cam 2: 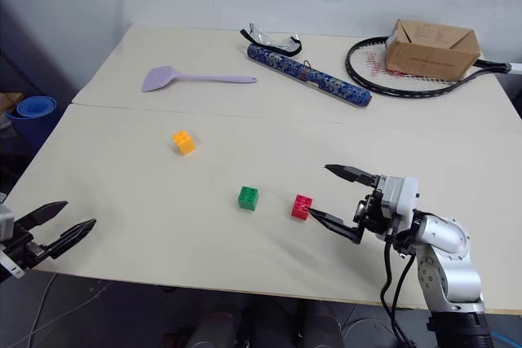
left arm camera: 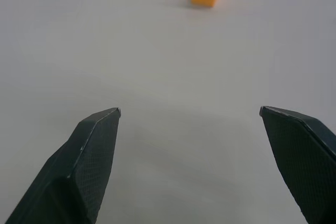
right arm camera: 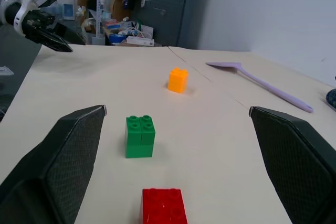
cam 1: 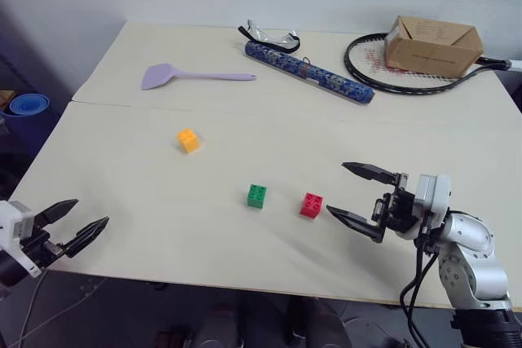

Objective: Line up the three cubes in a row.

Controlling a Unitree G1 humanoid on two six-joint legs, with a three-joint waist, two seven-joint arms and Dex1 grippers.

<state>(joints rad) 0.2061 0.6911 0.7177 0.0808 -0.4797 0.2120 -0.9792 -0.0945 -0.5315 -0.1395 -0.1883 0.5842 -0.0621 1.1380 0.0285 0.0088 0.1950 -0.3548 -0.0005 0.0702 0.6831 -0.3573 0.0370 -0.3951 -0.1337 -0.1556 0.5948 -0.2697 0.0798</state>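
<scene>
Pale wood covers the table (cam 1: 163, 201), which fills most of the head views, with a white wall behind it. At the table's near left edge, about eight o'clock from the table's middle, the left gripper (cam 1: 80, 226) hangs with its two black fingers spread apart and nothing between them. Up at eleven o'clock lies a lilac spatula (cam 1: 192, 77), well apart from everything else. Nearer the middle sits the orange-yellow cube (cam 1: 188, 140), alone on the bare surface. From it, at roughly four o'clock, stands the green cube (cam 1: 257, 196), and just to the right of that the red cube (cam 1: 311, 204); these two are near each other but not touching, while the orange-yellow one is set off from their line. At twelve o'clock lie clear safety glasses (cam 1: 273, 36) and a blue patterned tube (cam 1: 310, 72). Right of the red cube, the right gripper (cam 1: 352, 192) points toward it with jaws wide open, empty, its lower finger close beside the cube. At one o'clock a cardboard box (cam 1: 432, 45) rests on a racket (cam 1: 375, 67).
</scene>
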